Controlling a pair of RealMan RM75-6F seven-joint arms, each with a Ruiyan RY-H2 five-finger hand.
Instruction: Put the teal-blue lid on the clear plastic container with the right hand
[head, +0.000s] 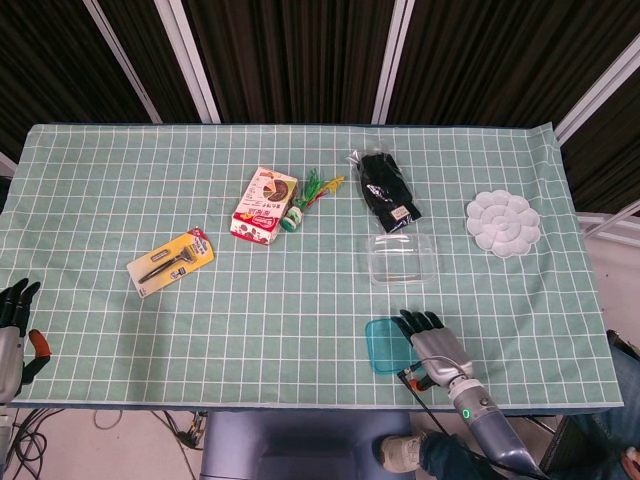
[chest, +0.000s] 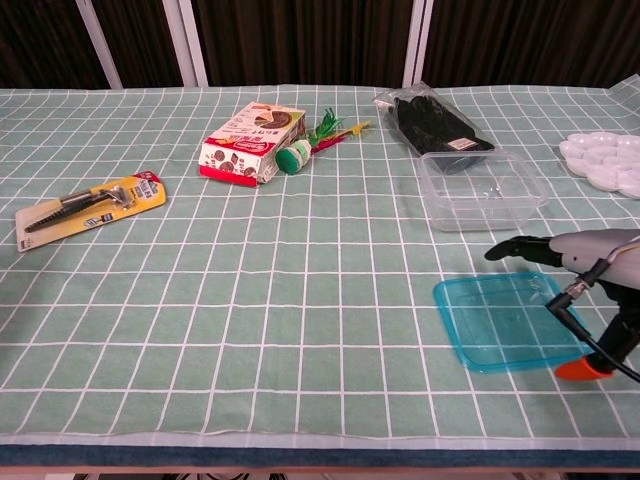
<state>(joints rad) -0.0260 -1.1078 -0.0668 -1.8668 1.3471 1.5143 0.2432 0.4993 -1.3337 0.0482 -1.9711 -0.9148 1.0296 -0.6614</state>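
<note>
Head view, table (head: 120, 190): covered by a green checked cloth.
Clear plastic container (head: 401, 259): upright, uncovered, just beyond the lid.
Teal-blue lid (head: 385, 347): flat on the cloth near the front edge.
Right hand (head: 432, 343): above the lid's right part, fingers extended, holding nothing; contact probably absent.
Left hand (head: 12, 312): at the table's left corner, fingers apart, empty.

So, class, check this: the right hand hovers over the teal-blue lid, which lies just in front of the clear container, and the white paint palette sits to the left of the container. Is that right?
Not quite. The white paint palette sits to the right of the clear container, as the head view shows. The rest holds: the right hand hovers over the teal-blue lid, which lies just in front of the container.
</note>
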